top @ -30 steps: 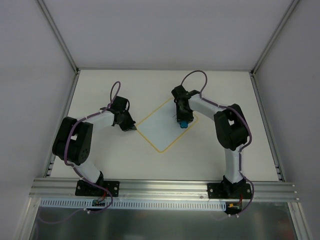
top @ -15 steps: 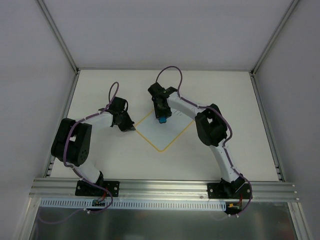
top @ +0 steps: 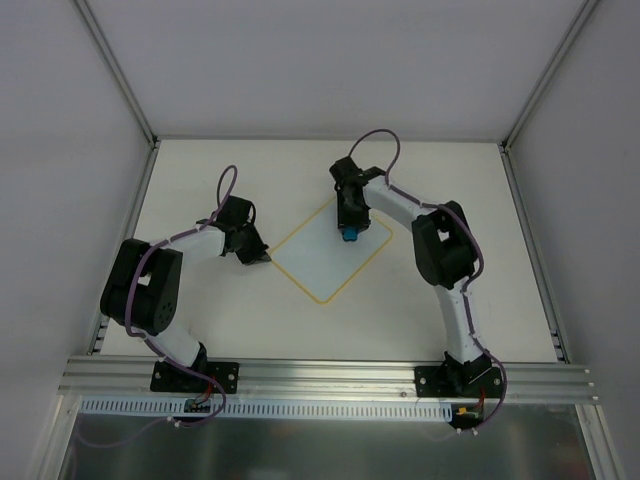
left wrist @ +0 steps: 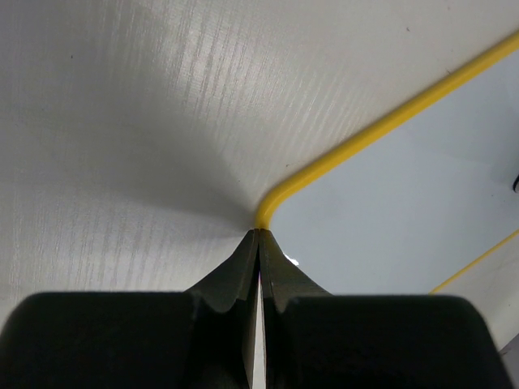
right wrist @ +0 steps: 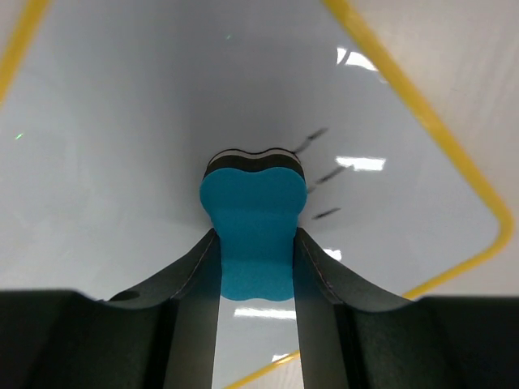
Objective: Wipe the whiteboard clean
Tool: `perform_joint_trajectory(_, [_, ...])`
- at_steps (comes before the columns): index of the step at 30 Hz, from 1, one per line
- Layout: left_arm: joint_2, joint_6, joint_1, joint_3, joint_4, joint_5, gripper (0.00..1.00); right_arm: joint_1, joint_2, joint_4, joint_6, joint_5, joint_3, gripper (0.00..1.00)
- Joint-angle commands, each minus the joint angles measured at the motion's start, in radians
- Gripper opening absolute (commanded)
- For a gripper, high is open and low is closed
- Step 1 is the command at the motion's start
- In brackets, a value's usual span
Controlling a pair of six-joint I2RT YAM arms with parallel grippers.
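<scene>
The whiteboard [top: 318, 258] lies turned like a diamond at the table's middle, white with a yellow rim. My right gripper [top: 349, 228] is shut on the blue eraser [top: 350, 235] and presses it onto the board's upper right part. In the right wrist view the eraser [right wrist: 254, 223] sits between the fingers [right wrist: 320, 271], with a few short black marks [right wrist: 324, 177] just right of it on the board [right wrist: 122, 162]. My left gripper [top: 262, 256] is shut, its tips [left wrist: 259, 235] pressed on the board's left corner rim [left wrist: 280, 197].
The white table [top: 200, 180] is walled by grey panels with metal posts at the back corners. An aluminium rail [top: 320, 375] runs along the near edge, holding both arm bases.
My right gripper swept the eraser leftward across the board, then back right toward the upper right edge. My left gripper stayed pressed on the left corner.
</scene>
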Motion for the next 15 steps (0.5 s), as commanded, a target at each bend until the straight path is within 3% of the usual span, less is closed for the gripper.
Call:
perform_joint_trajectory(1, [0.016,0.046,0.003,-0.053,-0.153,-0.050,0.00,-0.088,-0.063,-0.034,-0.003,0.055,-0.148,0.01])
perform_joint_trajectory(7, [0.014,0.044,0.003,-0.051,-0.153,-0.048,0.00,-0.171,-0.146,0.028,-0.002,0.037,-0.306,0.00])
perform_joint_trajectory(15, [0.002,0.054,0.003,-0.051,-0.153,-0.041,0.00,-0.107,-0.083,0.031,-0.016,-0.015,-0.193,0.00])
